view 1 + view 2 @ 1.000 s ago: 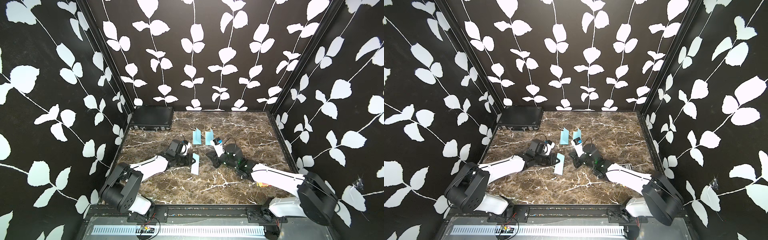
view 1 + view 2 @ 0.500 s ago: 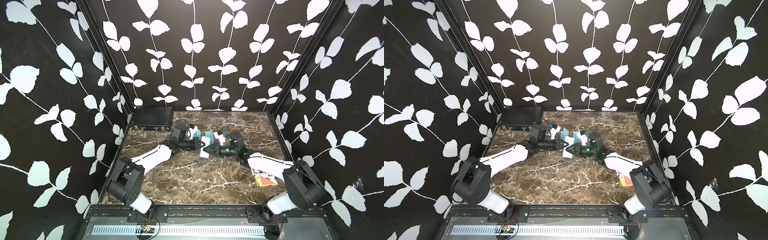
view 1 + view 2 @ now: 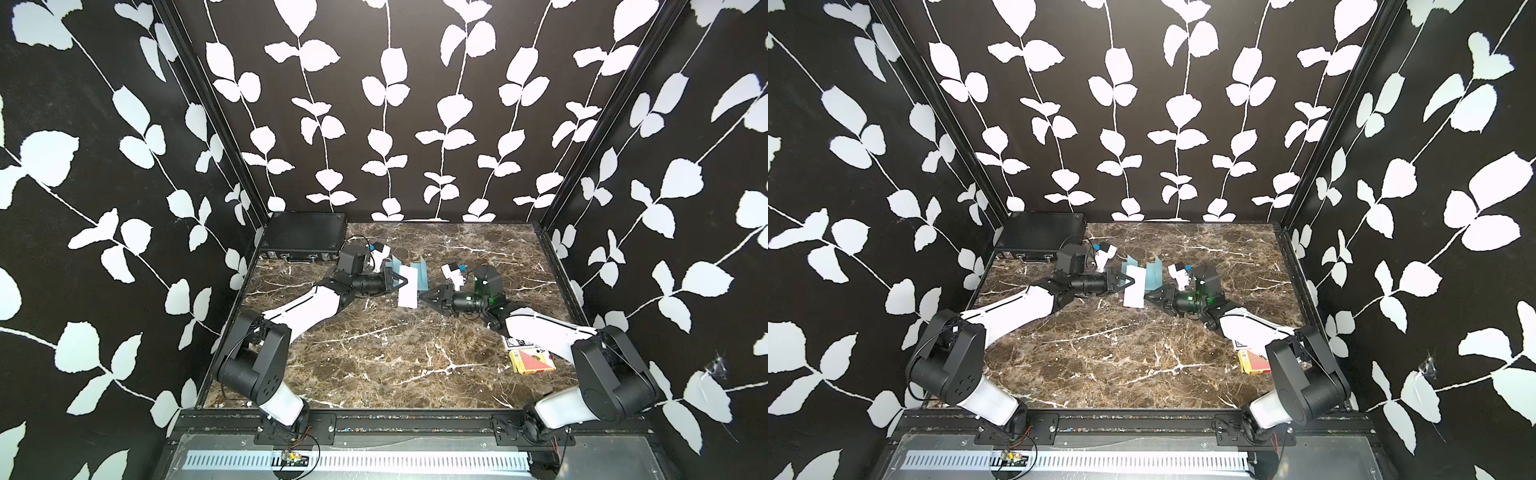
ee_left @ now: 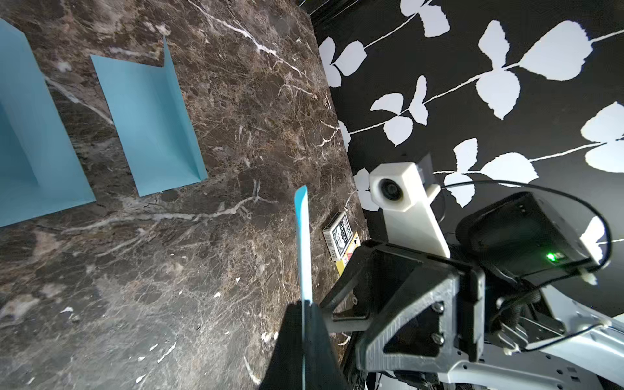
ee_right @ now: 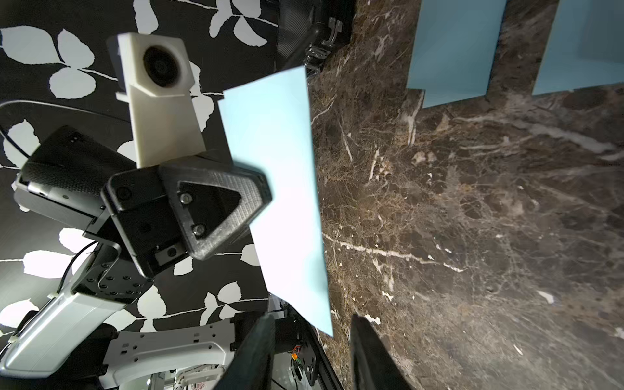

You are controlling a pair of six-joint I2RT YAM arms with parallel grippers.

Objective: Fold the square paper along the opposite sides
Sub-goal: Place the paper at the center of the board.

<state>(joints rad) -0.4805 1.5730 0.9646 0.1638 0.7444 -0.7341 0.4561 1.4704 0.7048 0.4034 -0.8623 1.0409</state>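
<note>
In both top views, the left gripper (image 3: 405,281) is clamped on a pale paper (image 3: 409,293), holding it over the marble table (image 3: 374,353) toward the back middle. The right gripper (image 3: 424,296) sits at the paper's lower edge with its jaws parted. Two blue folded sheets (image 3: 419,272) lie just behind the paper. A black case (image 3: 305,237) fills the back left corner, and a card box (image 3: 532,359) lies beside the right arm.

In the left wrist view, the paper (image 4: 303,250) appears edge-on, pinched between closed fingers.

In the right wrist view, the right gripper's fingers (image 5: 260,351) stand apart, with the paper's corner in the gap.
</note>
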